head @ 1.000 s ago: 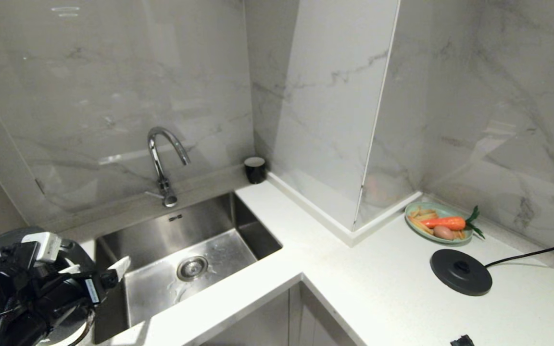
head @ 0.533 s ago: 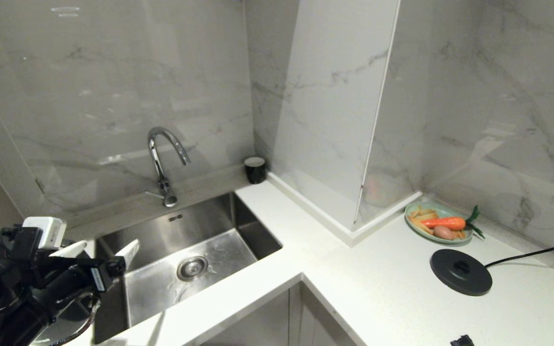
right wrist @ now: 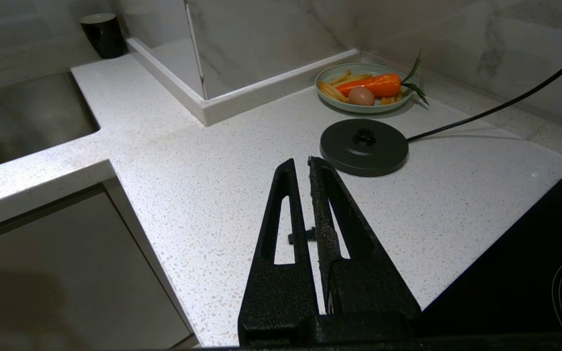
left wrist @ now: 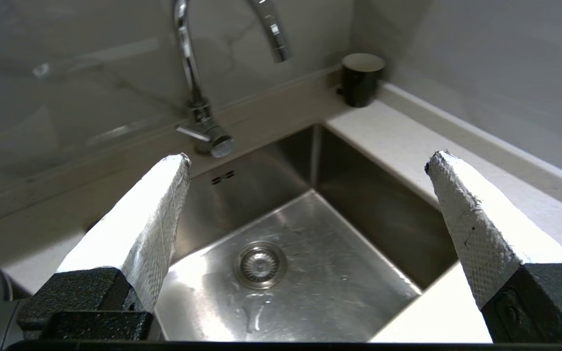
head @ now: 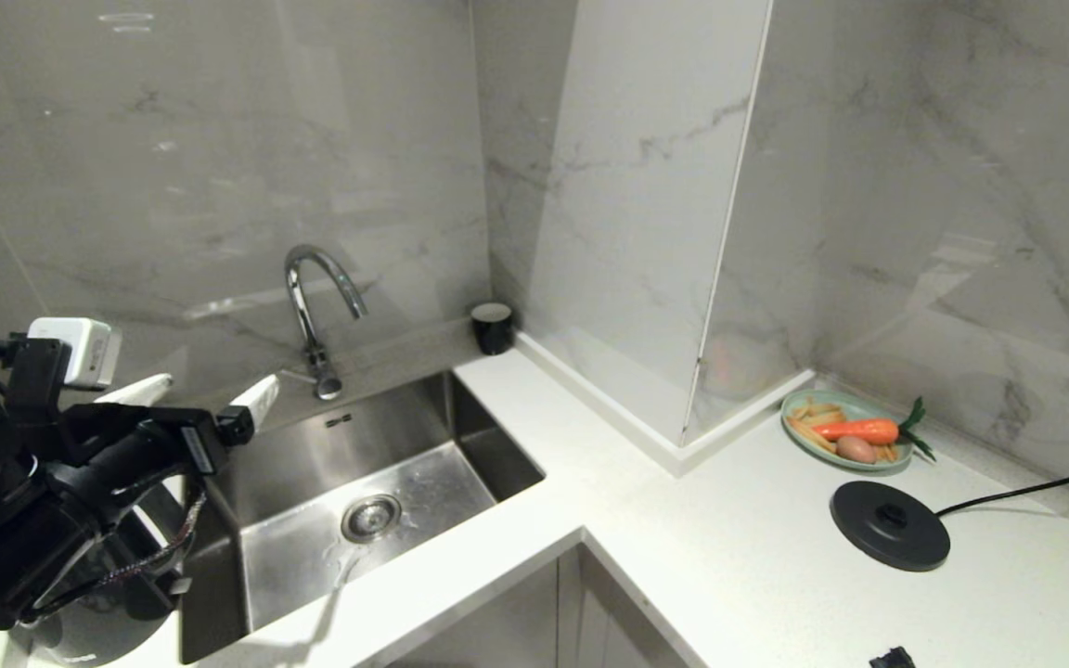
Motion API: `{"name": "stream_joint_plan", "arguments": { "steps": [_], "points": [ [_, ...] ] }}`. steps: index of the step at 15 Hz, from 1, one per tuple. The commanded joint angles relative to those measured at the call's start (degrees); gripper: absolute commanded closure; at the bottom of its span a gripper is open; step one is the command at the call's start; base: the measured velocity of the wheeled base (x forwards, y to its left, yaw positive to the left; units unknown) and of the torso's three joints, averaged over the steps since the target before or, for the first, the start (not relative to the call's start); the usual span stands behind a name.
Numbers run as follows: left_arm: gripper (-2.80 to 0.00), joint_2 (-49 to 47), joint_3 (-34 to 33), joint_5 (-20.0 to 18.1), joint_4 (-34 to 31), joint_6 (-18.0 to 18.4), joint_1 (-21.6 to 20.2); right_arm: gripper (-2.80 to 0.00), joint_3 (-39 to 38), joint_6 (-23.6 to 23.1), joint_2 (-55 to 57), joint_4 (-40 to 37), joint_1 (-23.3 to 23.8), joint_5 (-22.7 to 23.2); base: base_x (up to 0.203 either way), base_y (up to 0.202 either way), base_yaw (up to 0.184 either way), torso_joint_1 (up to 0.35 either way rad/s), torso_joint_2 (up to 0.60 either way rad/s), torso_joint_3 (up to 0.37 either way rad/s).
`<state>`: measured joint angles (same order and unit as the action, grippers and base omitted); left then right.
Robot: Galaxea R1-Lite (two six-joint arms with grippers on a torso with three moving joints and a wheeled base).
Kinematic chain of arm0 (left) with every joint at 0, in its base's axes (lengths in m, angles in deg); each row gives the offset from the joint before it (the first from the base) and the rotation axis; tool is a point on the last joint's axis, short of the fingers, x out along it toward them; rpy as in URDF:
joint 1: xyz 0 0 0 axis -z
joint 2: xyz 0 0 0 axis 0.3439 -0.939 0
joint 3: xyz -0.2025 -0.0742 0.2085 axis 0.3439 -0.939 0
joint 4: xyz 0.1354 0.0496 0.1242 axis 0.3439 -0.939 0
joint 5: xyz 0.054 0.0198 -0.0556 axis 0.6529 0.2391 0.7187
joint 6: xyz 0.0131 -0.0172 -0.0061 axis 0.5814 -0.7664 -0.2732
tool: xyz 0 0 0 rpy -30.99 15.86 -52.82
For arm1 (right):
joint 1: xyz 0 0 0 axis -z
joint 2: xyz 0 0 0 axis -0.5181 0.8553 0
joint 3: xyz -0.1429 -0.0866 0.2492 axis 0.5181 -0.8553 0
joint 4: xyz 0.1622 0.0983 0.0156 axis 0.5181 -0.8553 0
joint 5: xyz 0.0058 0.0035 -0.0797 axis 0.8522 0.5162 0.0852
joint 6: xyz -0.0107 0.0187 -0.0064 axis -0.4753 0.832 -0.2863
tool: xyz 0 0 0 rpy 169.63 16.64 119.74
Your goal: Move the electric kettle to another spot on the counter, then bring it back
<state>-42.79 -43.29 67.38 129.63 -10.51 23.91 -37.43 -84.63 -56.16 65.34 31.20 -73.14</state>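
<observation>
Over sink's (head: pixel 488 445) left edge, left tool (head: pixel 216 382) spread wide, empty; electric kettle (head: pixel 94 631) below tool, mostly hidden.

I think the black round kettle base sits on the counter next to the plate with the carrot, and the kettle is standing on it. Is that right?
Not quite. The kettle base does sit on the counter next to the plate with the carrot, but nothing stands on it; its top is bare. The right wrist view shows this best, and the head view agrees.
</observation>
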Motion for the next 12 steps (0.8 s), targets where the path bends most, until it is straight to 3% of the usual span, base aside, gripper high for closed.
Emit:
{"name": "stream_joint_plan", "arguments": {
  "steps": [1,4,5,8,12],
  "points": [
    [-2.80,7.77,1.13,0.09,-4.43,0.00,1.85,0.00,-0.06,-0.01,0.00,-0.02,0.00,0.02,0.000,0.000,0.000,0.000,0.00,0.000],
    [-2.80,18.60,4.60,2.60,-26.03,0.17,3.60,0.00,-0.03,-0.01,0.00,-0.02,0.00,0.02,0.000,0.000,0.000,0.000,0.00,0.000],
    [0.00,22.03,6.08,5.40,-35.33,0.46,3.89,0.00,0.01,-0.01,0.00,-0.02,0.00,0.02,0.000,0.000,0.000,0.000,0.00,0.000],
    [0.00,32.98,7.53,10.35,-47.35,0.38,6.66,0.00,0.01,-0.01,0.00,-0.02,0.00,0.02,0.000,0.000,0.000,0.000,0.00,0.000],
    [0.00,41.82,4.69,13.46,-51.97,0.50,7.47,0.00,0.01,-0.01,0.00,-0.02,0.00,0.02,0.000,0.000,0.000,0.000,0.00,0.000]
  ]
}}
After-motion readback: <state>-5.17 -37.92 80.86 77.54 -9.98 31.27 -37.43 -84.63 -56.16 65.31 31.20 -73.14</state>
